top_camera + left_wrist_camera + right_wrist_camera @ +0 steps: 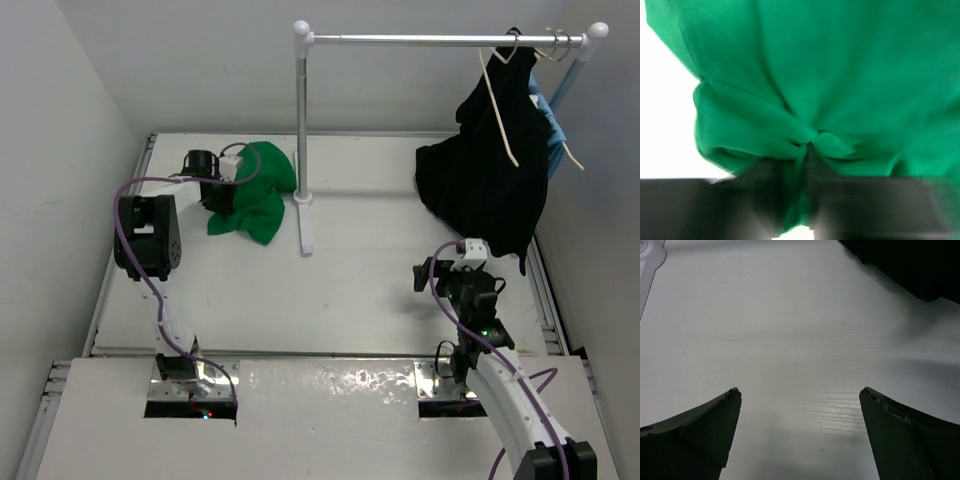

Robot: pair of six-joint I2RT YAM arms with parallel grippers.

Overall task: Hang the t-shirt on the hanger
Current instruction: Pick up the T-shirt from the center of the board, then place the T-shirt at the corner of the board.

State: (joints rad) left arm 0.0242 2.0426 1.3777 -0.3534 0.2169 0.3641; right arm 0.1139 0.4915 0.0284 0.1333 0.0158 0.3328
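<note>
While the t-shirt (pixel 262 190) lies bunched on the table (pixel 360 290) at about 10 o'clock, the left gripper (pixel 809 150) has its jaws clamped on a fold of the green cloth. Right gripper (pixel 800 395) hovers near 4 o'clock, jaws wide apart, holding nothing. Hanger (pixel 497 105) hangs on the rail (pixel 420 39) at 1 o'clock, against the black garment (pixel 490 190).
</note>
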